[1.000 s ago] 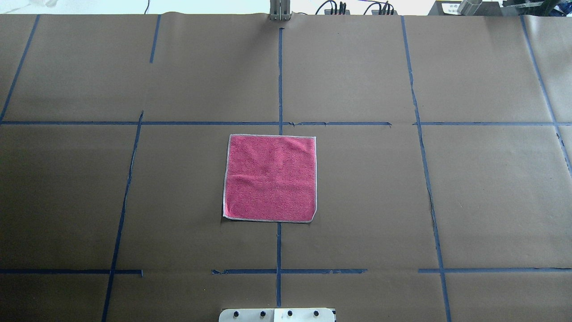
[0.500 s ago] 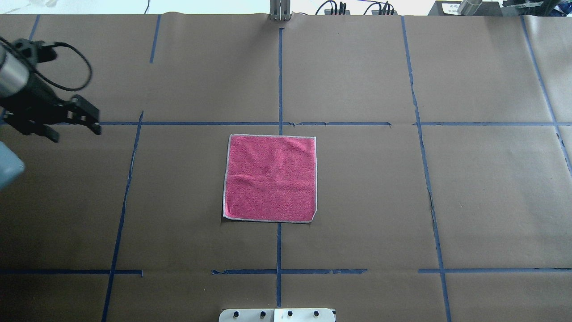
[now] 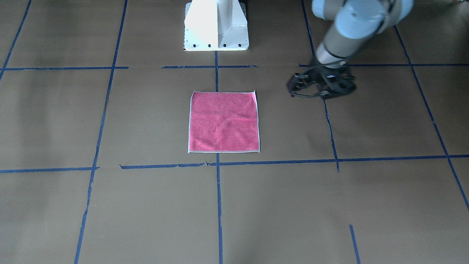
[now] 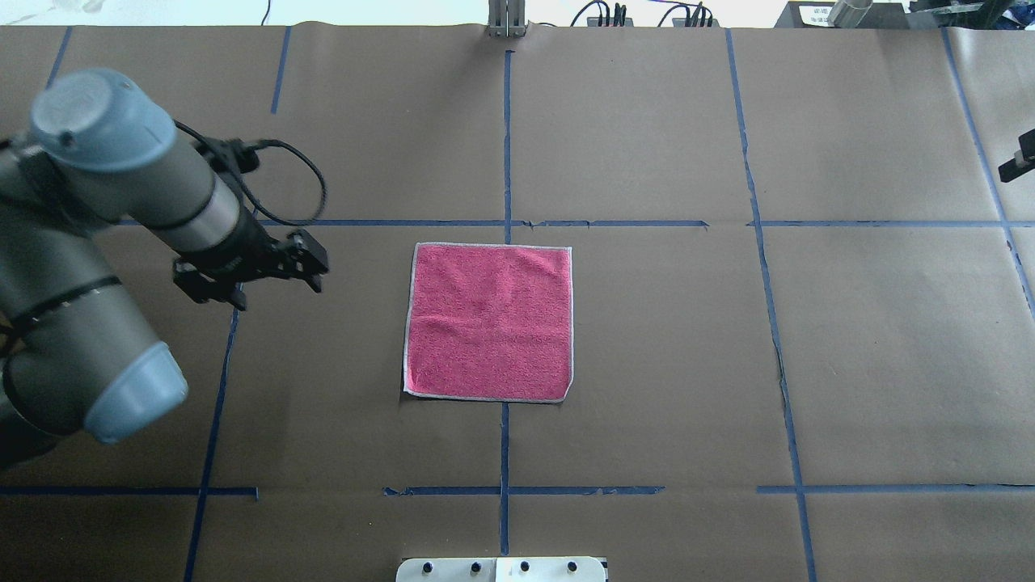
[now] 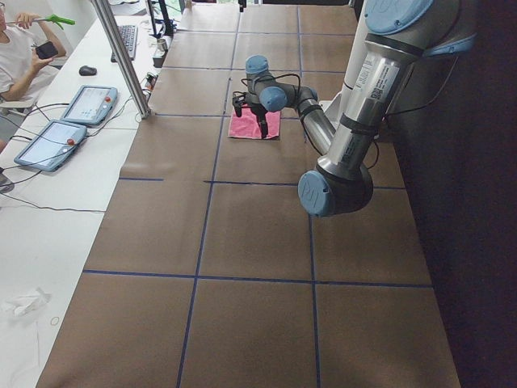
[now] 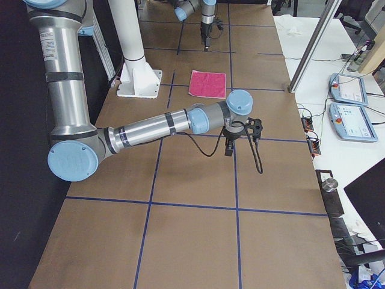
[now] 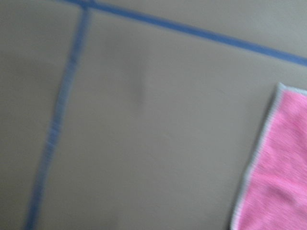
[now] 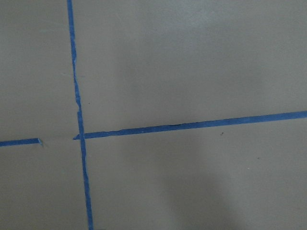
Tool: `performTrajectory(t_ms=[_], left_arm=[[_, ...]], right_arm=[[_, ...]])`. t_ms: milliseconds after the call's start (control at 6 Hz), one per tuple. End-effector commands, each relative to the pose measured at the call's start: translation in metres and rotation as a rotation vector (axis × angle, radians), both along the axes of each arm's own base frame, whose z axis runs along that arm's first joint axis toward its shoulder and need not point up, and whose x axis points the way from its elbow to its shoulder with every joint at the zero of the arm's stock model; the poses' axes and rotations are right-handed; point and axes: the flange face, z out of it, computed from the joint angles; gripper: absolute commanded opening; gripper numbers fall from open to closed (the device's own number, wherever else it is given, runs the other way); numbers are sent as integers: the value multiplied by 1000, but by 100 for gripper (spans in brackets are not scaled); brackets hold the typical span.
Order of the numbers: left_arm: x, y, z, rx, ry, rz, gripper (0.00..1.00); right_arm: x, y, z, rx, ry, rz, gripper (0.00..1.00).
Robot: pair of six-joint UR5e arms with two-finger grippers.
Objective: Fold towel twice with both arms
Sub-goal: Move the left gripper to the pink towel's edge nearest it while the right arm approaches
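Observation:
The towel lies flat and pink face up with pale edging at the table's middle; it also shows in the front view. In the left wrist view its left edge is at the right. My left gripper hovers a short way off the towel's left side, jaws apart and empty; it also shows in the front view. Only a black tip of my right gripper shows at the overhead view's right edge, far from the towel. In the right side view it hangs over a tape crossing; it is open and empty.
Brown paper with a blue tape grid covers the table. The white pedestal base stands at the robot's side of the towel. A metal post stands at the far edge. A side desk holds tablets.
My left arm has come in from the left edge and moved right toward the towel. A tip of my right gripper has entered at the right edge. The towel has not moved.

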Motion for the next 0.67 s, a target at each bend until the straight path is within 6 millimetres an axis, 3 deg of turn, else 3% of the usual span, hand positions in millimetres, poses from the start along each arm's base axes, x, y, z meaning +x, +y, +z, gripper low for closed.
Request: performTrajectory(t_ms=[0, 167, 333, 500], left_arm=[[87, 34, -5, -31, -11, -57, 100], [105, 35, 5, -28, -45, -61, 93], [107, 34, 8, -29, -51, -60, 87], [111, 32, 15, -35, -65, -60, 80]], right_arm=[[-52, -3, -29, 7, -14, 25, 100], [-67, -4, -39, -50, -25, 50, 100], [-72, -6, -48, -55, -33, 57, 100], [-90, 0, -57, -43, -25, 40, 100]])
